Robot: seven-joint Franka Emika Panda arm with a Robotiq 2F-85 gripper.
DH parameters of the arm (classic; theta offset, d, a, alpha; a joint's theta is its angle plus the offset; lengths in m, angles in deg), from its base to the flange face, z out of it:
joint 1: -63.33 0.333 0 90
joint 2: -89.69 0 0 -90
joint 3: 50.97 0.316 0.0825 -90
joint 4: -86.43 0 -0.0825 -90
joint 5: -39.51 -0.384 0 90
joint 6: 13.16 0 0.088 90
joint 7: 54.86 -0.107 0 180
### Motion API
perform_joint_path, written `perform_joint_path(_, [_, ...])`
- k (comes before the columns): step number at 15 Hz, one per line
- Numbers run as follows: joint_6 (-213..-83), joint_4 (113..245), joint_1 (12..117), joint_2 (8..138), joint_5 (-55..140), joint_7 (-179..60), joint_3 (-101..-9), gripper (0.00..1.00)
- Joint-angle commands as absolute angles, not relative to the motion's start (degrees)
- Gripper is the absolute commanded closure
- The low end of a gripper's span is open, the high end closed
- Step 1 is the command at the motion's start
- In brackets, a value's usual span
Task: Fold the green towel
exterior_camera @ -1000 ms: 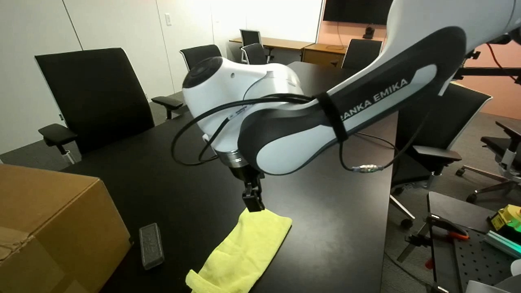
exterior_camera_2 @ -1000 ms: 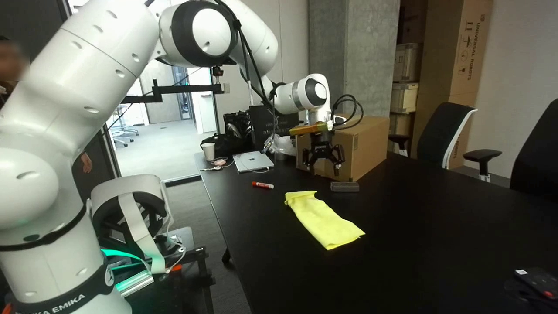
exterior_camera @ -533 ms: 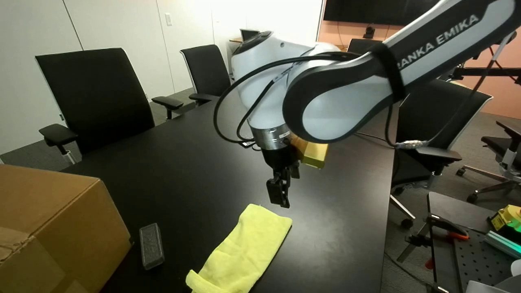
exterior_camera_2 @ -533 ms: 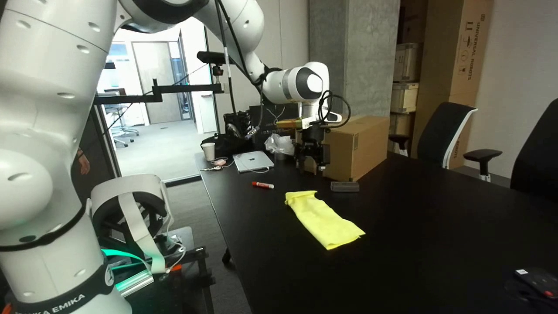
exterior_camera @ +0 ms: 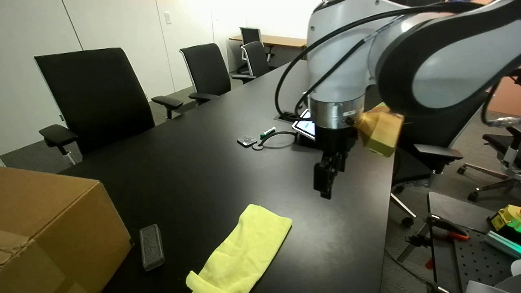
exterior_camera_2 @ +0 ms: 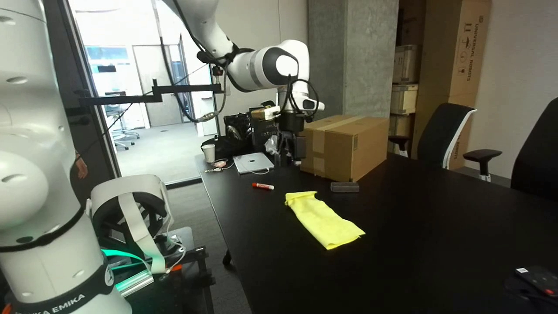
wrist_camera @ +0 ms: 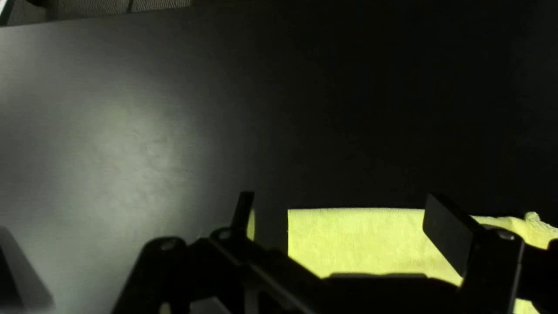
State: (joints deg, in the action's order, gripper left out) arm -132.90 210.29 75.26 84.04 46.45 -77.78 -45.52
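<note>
The green towel (exterior_camera: 248, 248) lies on the black table as a long yellow-green strip and looks folded lengthwise. Its end by the cardboard box has a small turned-up flap; the opposite end is flat. It also shows in an exterior view (exterior_camera_2: 324, 222) and in the wrist view (wrist_camera: 355, 240), partly hidden there by the gripper. My gripper (exterior_camera: 325, 191) hangs above the table, off to one side of the towel and apart from it. It also shows in an exterior view (exterior_camera_2: 290, 161). In the wrist view the gripper (wrist_camera: 338, 200) has its fingers wide apart with nothing between them.
A cardboard box (exterior_camera_2: 353, 146) and a dark eraser-like block (exterior_camera: 151, 247) stand near the towel's flap end. A red marker (exterior_camera_2: 263, 186), a laptop (exterior_camera_2: 253, 162) and a cup (exterior_camera_2: 209, 152) lie near the table's edge. A tablet (exterior_camera: 305, 125) lies farther along the table.
My gripper has moved away from above the towel, to the right in an exterior view, with the arm drawing back. The towel has not moved.
</note>
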Motion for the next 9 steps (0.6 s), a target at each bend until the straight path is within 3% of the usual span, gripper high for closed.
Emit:
perform_joint_path(1, [-135.74, 224.70, 73.19, 98.26, 46.14, -78.23, -45.23, 0.00])
perform_joint_path(3, [-135.88, 230.26, 71.83, 104.55, 45.35, -76.66, -45.31, 0.00])
perform_joint_path(4, [-133.30, 222.60, 71.91, 96.16, 46.27, -77.72, -44.22, 0.00])
perform_joint_path(9, [-133.33, 223.94, 71.49, 97.05, 46.27, -77.70, -43.87, 0.00])
